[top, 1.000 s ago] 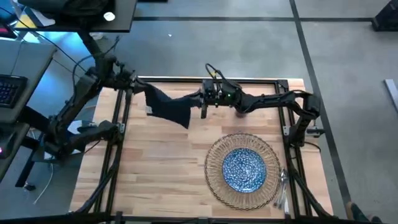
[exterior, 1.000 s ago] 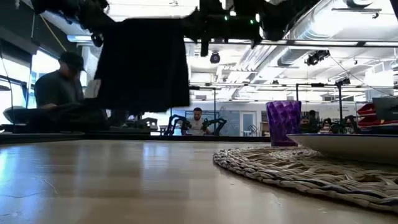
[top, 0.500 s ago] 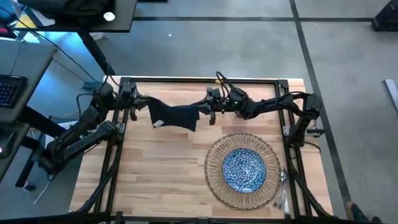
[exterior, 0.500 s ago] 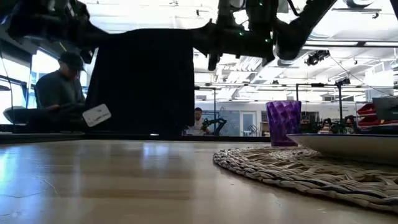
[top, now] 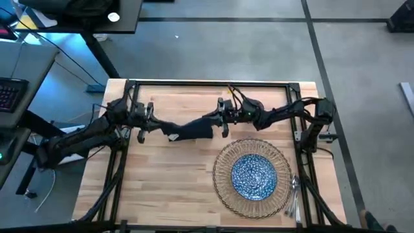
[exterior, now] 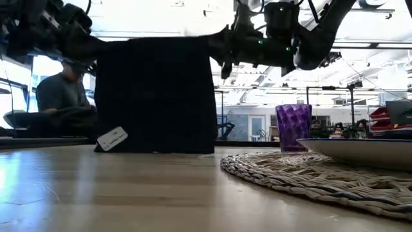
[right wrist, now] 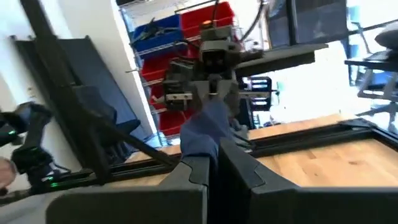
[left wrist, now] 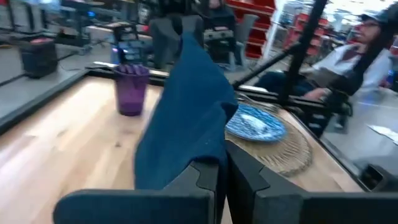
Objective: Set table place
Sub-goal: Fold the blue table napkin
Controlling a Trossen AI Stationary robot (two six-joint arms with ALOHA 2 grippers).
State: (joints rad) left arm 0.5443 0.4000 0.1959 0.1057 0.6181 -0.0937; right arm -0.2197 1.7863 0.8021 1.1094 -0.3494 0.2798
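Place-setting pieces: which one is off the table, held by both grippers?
The dark navy napkin, stretched between the left gripper and right gripper; plate, mat, cutlery and cup rest.

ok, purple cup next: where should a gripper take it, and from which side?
Probably around the side wall of the purple cup, jaws level, coming in sideways: it stands upright with its mouth open, and its wall looks ribbed, so a squeeze across the middle should hold.

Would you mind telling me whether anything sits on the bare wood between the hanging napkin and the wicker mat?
Nothing visible does. The napkin, held by the left tool and right tool, hangs left of the mat, bare table between.
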